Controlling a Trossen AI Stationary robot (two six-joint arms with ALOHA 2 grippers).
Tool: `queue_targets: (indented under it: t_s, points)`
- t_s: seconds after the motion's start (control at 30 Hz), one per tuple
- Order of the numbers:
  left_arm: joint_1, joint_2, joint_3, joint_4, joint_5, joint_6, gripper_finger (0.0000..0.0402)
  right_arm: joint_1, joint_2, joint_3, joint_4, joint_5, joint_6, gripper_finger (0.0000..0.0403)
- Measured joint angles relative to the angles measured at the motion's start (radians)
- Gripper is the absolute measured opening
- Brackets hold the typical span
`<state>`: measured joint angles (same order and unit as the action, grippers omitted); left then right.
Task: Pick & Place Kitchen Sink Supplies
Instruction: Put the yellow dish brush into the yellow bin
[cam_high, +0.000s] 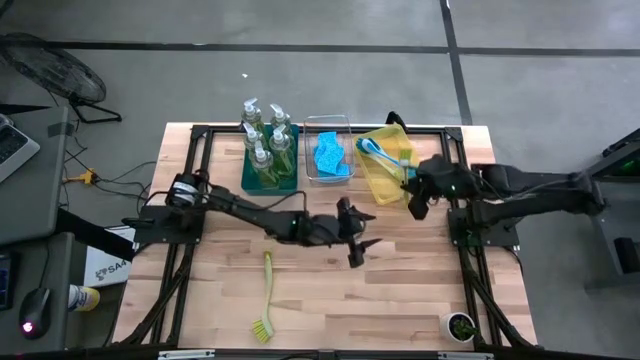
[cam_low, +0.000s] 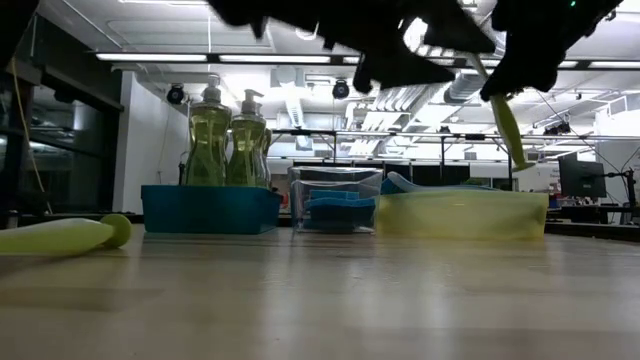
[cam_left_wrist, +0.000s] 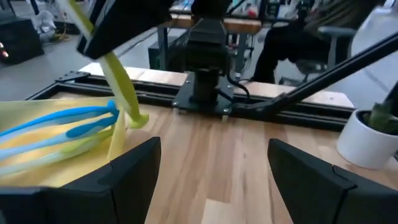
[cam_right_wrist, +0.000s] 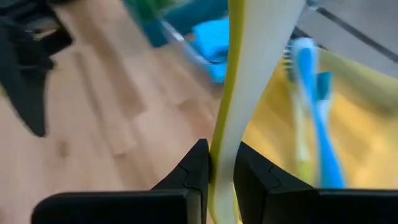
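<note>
Right gripper (cam_right_wrist: 219, 171) clamped on the handle of a yellow-green long-handled dish brush (cam_right_wrist: 249, 81), held in the air at the near edge of the translucent yellow rectangular bin (cam_high: 385, 168), handle tip hanging just above that bin's rim in the left wrist view. Inside the same bin, blue long-handled dish brushes (cam_left_wrist: 59, 124) lying at a slant. Left gripper (cam_high: 357, 240) hovering over the middle of the light wooden tabletop (cam_high: 390, 290), fingers (cam_left_wrist: 127, 171) spread apart with nothing between them. A second yellow-green long-handled dish brush (cam_high: 266, 300) flat on the wood toward the front left, well apart from both arms. At the back, clear pump bottles of yellow-green soap (cam_high: 268, 135) upright in the teal rectangular bin (cam_low: 210, 210), and small bright blue rectangular sponges (cam_high: 331, 156) in the clear rectangular bin (cam_high: 327, 123) just beside it, between the teal and the yellow ones. At the front right corner, a small white pot with a green plant (cam_high: 458, 326).
</note>
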<state>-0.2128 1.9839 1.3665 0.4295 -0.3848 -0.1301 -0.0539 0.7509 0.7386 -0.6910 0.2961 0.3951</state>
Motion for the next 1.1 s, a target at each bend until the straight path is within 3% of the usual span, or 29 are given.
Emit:
queue_targets:
  t_s: [0.1, 0.33, 0.57, 0.9, 1.1]
  points:
    - [0.026, 0.000, -0.077, 0.130, 0.036, -0.001, 0.0291, -0.120, 0.001, 0.000, -0.020, -0.042, -0.074, 0.0040]
    - [0.030, 0.000, -0.256, 0.414, 0.006, 0.013, 0.0291, -0.339, 0.027, 0.001, 0.026, -0.141, -0.221, 0.0040]
    - [0.023, 0.000, -0.391, 0.594, 0.024, 0.011, 0.0291, -0.465, 0.191, 0.042, 0.007, -0.269, -0.331, 0.0040]
    - [0.001, 0.000, -0.413, 0.579, 0.041, -0.003, 0.0291, -0.530, 0.583, 0.484, -0.444, -0.244, -0.411, 0.0040]
    - [0.001, 0.000, -0.413, 0.518, 0.068, -0.029, 0.0291, -0.551, 0.785, 0.720, -0.753, -0.193, -0.364, 0.0040]
